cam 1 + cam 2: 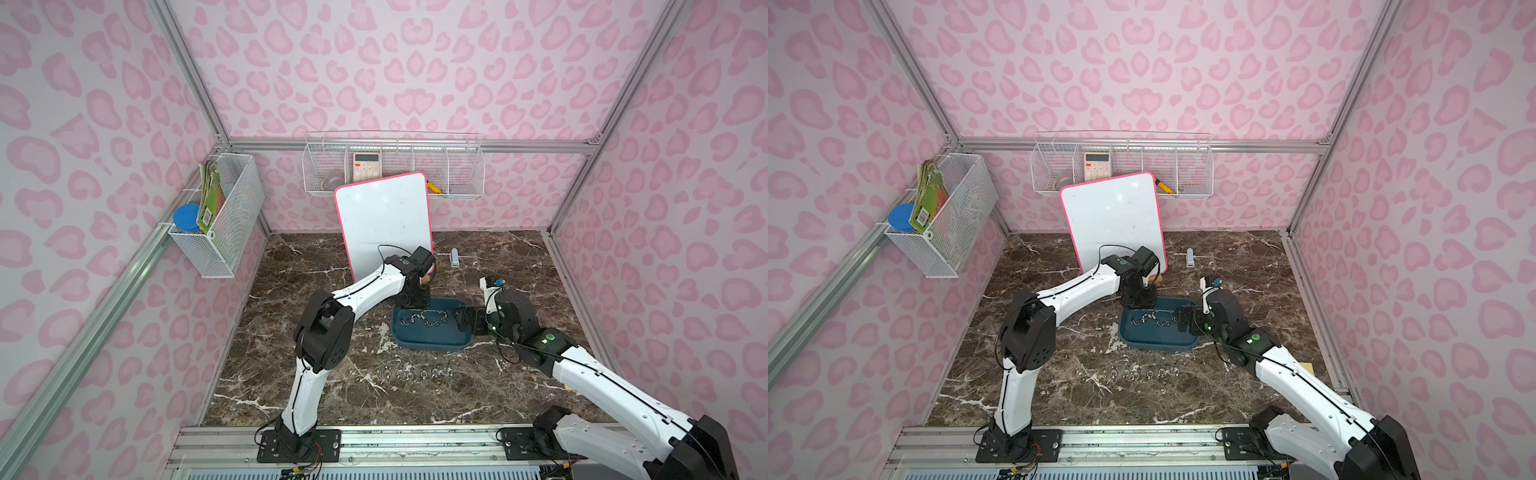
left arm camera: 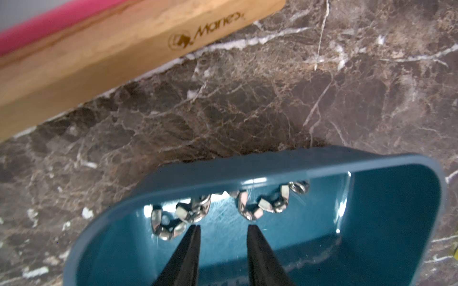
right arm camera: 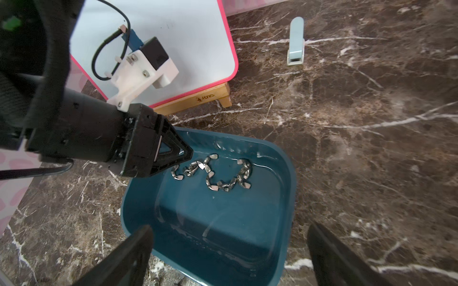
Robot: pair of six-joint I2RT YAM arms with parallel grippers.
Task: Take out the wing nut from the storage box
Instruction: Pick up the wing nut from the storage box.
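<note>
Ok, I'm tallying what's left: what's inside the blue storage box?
Inside the storage box lies a cluster of silver wing nuts along one wall, with the fingers of the left gripper beside them, apart and empty. Overlapping nuts prevent a count; the floor between that gripper's fingers is bare.

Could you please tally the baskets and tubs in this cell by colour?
White, wire baskets: 2 (one on the side wall, one long divided one on the back wall)
Teal-blue, storage box: 1
Total: 3
</note>
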